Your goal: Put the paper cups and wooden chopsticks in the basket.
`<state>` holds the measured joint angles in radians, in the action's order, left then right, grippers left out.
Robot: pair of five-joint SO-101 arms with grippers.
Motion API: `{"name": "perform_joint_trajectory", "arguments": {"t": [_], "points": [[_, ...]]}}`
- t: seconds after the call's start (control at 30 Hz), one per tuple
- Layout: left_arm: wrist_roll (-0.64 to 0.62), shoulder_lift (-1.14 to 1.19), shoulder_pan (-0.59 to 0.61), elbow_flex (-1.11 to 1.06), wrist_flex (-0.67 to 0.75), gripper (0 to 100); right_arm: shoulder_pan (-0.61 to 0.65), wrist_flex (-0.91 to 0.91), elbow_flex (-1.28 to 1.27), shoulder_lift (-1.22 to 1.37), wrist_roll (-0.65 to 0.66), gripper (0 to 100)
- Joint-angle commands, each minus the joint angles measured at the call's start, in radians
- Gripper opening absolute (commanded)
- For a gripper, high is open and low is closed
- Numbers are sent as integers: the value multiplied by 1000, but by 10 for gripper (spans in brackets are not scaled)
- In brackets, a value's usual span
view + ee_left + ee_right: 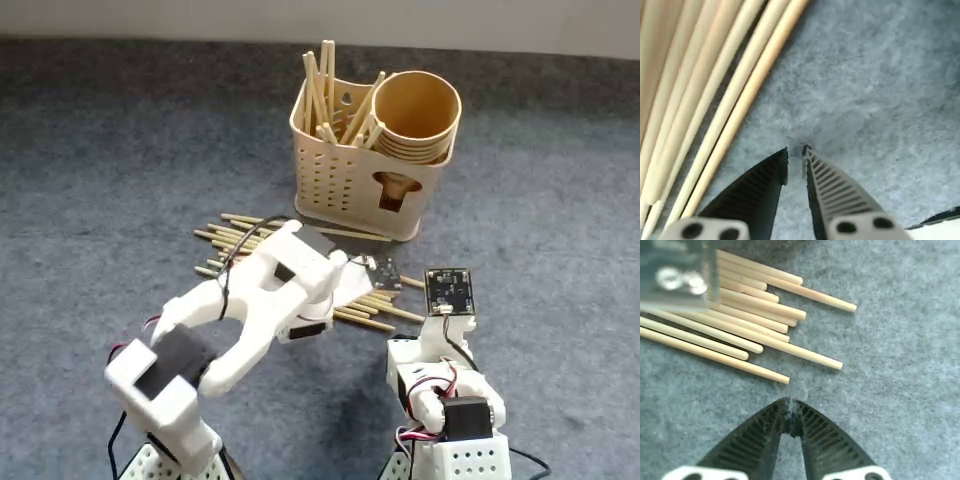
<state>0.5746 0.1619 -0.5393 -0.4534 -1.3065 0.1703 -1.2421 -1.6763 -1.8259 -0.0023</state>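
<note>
The cream slotted basket (340,190) stands at the back, holding stacked paper cups (415,115) and several upright wooden chopsticks (325,85). More loose chopsticks (235,235) lie in a pile on the grey carpet in front of it. My left arm (290,280) stretches over that pile. Its gripper (795,150) is shut on nothing, just above bare carpet, with chopsticks (730,100) beside it. My right arm (445,370) stands to the right of the pile. Its gripper (790,412) is shut and empty, a little short of the chopsticks' tips (750,325).
Grey carpet (110,170) covers the table, with open room on the left and right of the basket. A blurred part of the left arm (677,275) hangs over the pile in the right wrist view.
</note>
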Motion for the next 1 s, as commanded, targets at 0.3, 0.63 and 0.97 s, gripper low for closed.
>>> {"name": "perform_joint_trajectory", "arguments": {"t": [0.3,0.63,0.97], "points": [[6,-142,-16,-8,107,160,-8,-8,-142,-19,2,5],[60,114,38,239,101,159,-8,-8,-142,-19,2,5],[127,208,-13,239,-6,92,-8,-8,-142,-19,2,5]]}}
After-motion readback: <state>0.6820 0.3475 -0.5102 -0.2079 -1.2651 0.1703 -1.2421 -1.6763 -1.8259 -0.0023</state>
